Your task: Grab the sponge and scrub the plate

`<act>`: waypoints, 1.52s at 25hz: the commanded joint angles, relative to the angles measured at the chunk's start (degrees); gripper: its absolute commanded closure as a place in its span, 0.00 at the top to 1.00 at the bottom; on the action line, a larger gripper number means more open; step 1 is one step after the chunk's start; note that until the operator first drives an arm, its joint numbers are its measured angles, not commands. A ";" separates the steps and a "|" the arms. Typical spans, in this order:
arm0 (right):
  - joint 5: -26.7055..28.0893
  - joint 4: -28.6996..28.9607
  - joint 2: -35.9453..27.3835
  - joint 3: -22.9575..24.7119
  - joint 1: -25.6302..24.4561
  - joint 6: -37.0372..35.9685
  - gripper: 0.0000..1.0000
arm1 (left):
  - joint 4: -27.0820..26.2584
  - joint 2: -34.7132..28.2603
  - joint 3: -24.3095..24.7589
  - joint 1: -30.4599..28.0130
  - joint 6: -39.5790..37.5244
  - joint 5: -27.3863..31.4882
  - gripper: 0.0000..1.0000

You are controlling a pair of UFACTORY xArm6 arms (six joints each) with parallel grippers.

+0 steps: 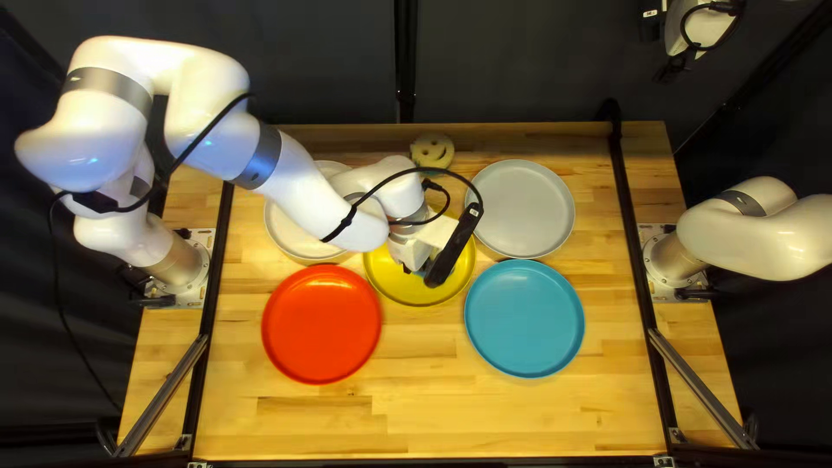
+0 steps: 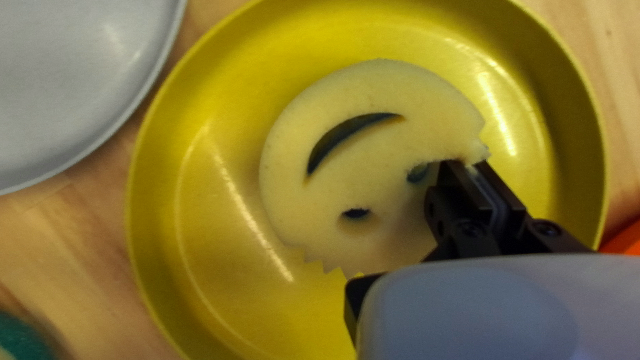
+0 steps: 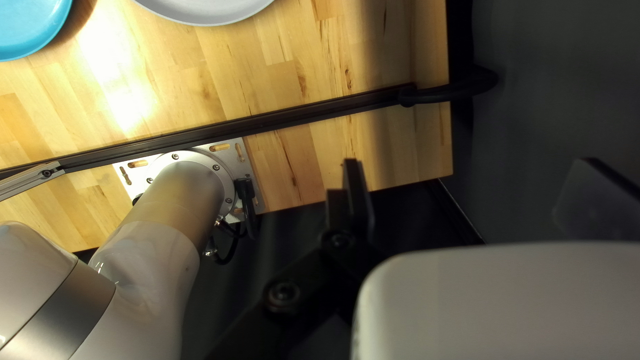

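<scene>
- Jaws, left gripper (image 1: 422, 267): nearly closed, pinching the rim of a smiley sponge (image 2: 360, 160), which is inside yellow plate (image 1: 412, 292).
- Right gripper (image 1: 672, 69): spread wide, grips nothing, raised at 1 o'clock beyond table.
- Left arm (image 1: 299, 178) reaches from 9 o'clock, wrist down.
- Five plates. Around yellow: gray plate (image 1: 524, 208) 2 o'clock, blue plate (image 1: 524, 318) 4, red plate (image 1: 321, 323) 8, white plate (image 1: 284, 232) 10.
- Two sponges; second sponge (image 1: 432, 154) 12 o'clock.
</scene>
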 commanded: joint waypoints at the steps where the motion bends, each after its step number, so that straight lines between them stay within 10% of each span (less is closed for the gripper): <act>1: 0.00 0.00 0.00 0.00 0.00 0.00 1.00 | -0.16 0.98 -1.08 -0.46 0.09 -0.21 0.00; 20: 0.00 0.00 0.00 0.00 0.00 0.00 1.00 | 1.10 6.88 -10.98 8.77 6.67 7.11 0.00; 38: 0.00 0.00 0.00 0.00 0.00 0.00 1.00 | 14.11 -4.82 -2.28 -8.04 -17.87 2.09 0.00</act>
